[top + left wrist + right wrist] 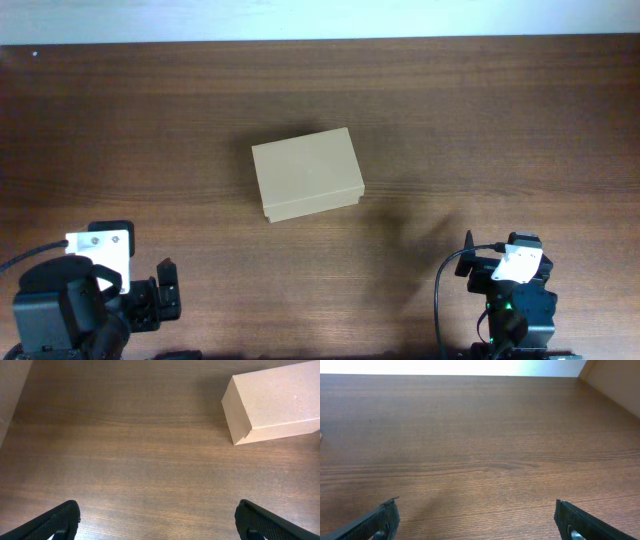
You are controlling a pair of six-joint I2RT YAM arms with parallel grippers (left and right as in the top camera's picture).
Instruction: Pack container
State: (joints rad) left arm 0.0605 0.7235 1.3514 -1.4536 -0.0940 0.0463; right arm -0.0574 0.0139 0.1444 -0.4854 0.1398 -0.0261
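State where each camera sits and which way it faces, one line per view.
Overhead: above the table, looking straight down at the container; left arm and right arm show at the bottom edge.
Left wrist: high, facing forward over the table toward the container; open left gripper at the bottom.
Right wrist: low, facing forward across the table; open right gripper at the bottom.
Shared: overhead and left wrist both show the container.

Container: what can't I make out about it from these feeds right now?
- Overhead: the container is closed, so its inside is hidden.
- Left wrist: its right end is cut off by the frame edge.
- Right wrist: only a tan sliver shows at the left edge, too small to identify.
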